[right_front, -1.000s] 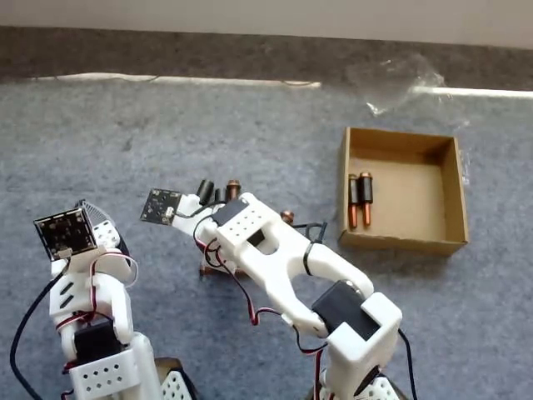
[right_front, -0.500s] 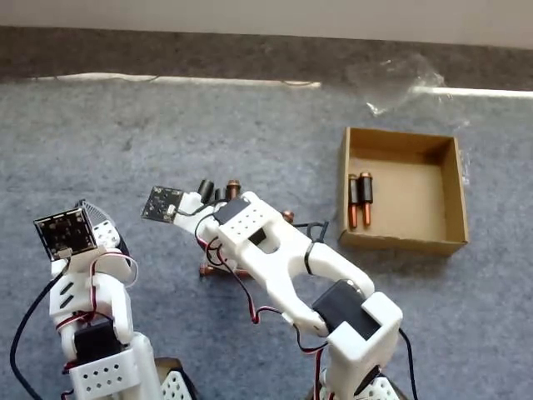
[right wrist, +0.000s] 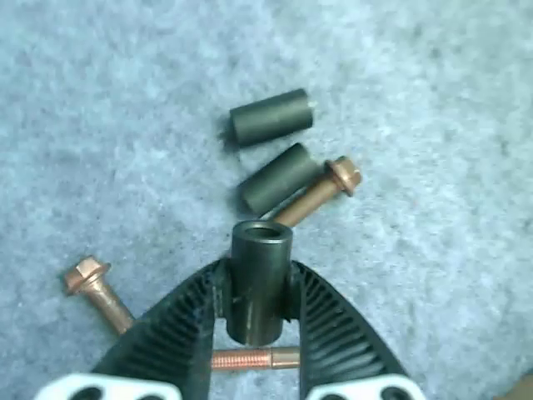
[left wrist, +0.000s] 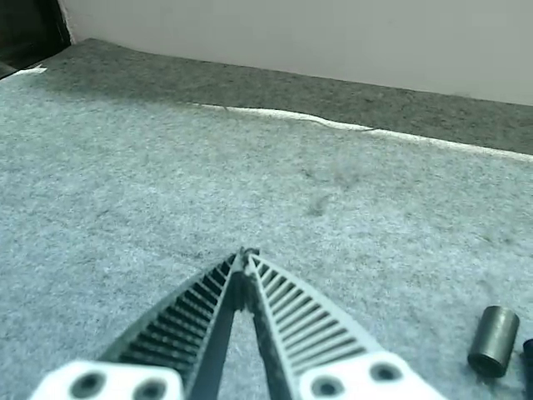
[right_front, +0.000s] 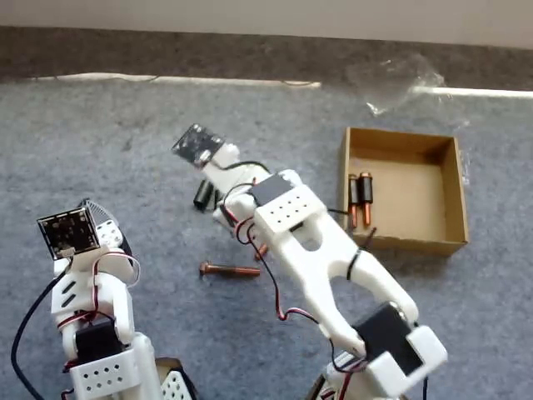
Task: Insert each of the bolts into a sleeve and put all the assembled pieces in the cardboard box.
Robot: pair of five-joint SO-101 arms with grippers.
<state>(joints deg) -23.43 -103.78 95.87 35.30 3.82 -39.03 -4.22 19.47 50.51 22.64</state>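
My right claw (right wrist: 258, 272) grips a black sleeve (right wrist: 261, 246), held upright between the fingers. Just beyond it, two more sleeves (right wrist: 271, 117) lie on the grey carpet (right_front: 125, 150), with a copper bolt (right wrist: 321, 190) against the nearer one. My left claw (left wrist: 244, 257) sits near left, tips pressed together. The cardboard box (right_front: 401, 243) on the right holds two assembled pieces (right_front: 359, 200).

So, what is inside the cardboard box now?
Two assembled pieces lie side by side near one wall of the cardboard box, each a copper bolt in a dark sleeve. The rest of the floor looks bare. The near wall may hide a thin strip of floor.
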